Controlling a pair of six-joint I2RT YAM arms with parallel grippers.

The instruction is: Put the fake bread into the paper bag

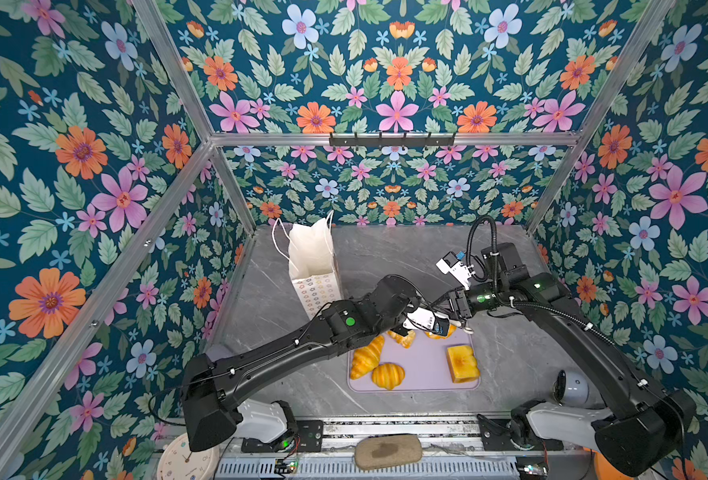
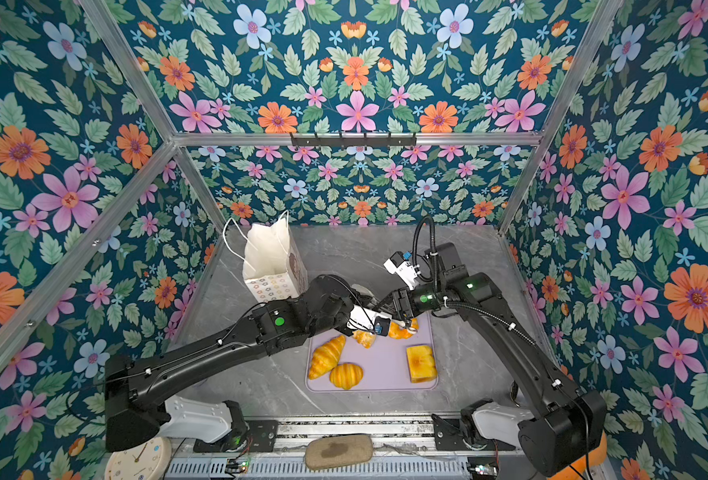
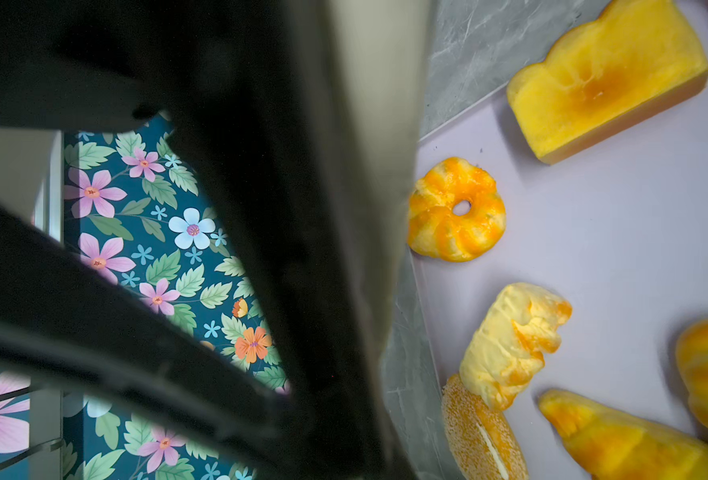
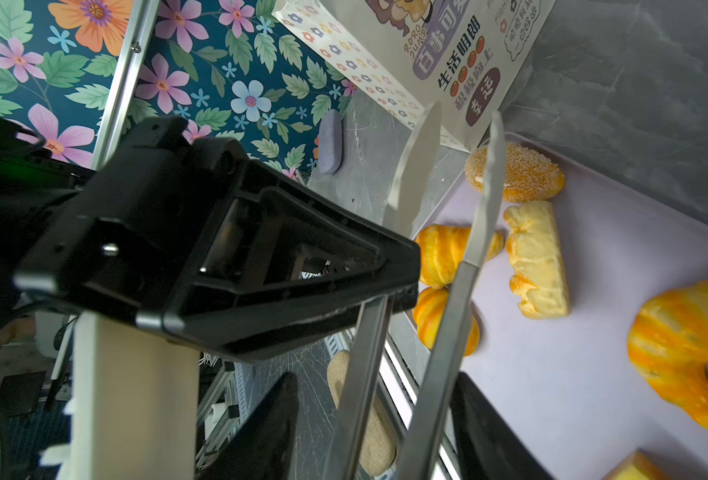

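The fake bread lies on a lavender tray [image 1: 423,368]: two croissants [image 1: 366,357], a toast block [image 1: 462,363], a flaky twist [image 3: 510,345], a ring bun [image 3: 456,210] and a speckled bun [image 4: 518,174]. The paper bag [image 1: 312,257] stands upright behind the tray, to the left. Both arms meet over the tray's back edge. My right gripper [image 4: 371,386] stands open, with metal tongs [image 4: 452,316] running between its fingers toward the bag. My left gripper [image 1: 431,324] crosses just beside it, its jaws hidden by dark blur in the left wrist view.
A tan oval pad [image 1: 387,451] lies on the front rail, and a clock [image 1: 181,459] sits at the front left. A grey-white round object [image 1: 572,388] is by the right arm's base. A small purple-grey pad [image 4: 330,143] lies near the bag. Flowered walls enclose the table.
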